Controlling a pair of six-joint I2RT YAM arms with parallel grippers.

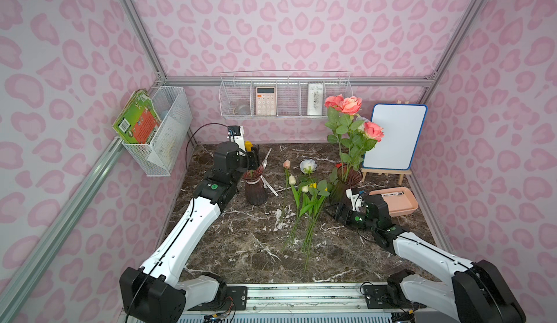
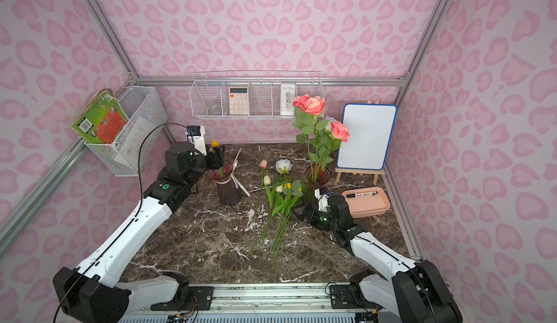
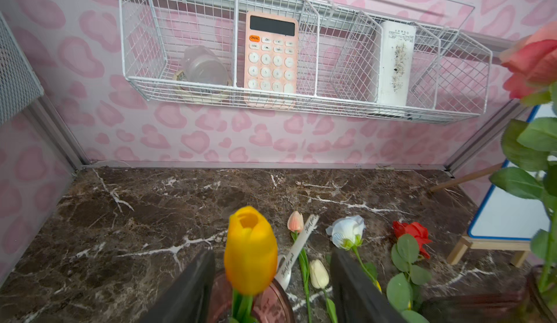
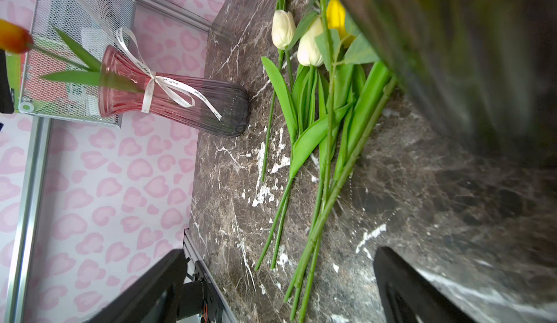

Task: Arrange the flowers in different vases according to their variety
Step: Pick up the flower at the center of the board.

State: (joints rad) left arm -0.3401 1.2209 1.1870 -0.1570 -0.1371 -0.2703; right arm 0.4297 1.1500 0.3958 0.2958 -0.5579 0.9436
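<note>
My left gripper (image 3: pixel 272 264) straddles the yellow tulip (image 3: pixel 250 249), upright in the ribboned vase (image 4: pixel 168 101) — jaws apart, nothing pinched. The loose tulips (image 1: pixel 304 198) lie mid-table, stems running toward my base, heads away. My right gripper (image 4: pixel 280 253), spread and empty, sits just beside them — the nearer one. The stems overlap and are hard to tell apart.

hidden, cropped and blurred parts
in both top views the left gripper (image 1: pixel 252 159) covers part of the mouth of the ribboned dark reddish ribbed glass vase (image 1: pixel 255 190) and all but a sliver of the yellow tulip (image 1: pixel 247 145). the left wrist view crops that vase below its rim. of the red rose (image 1: pixel 338 165) only a speck shows in the top left view. in the right wrist view the plain dark ribbed glass vase (image 4: pixel 467 65) is a close blur, perhaps with stems inside.
</note>
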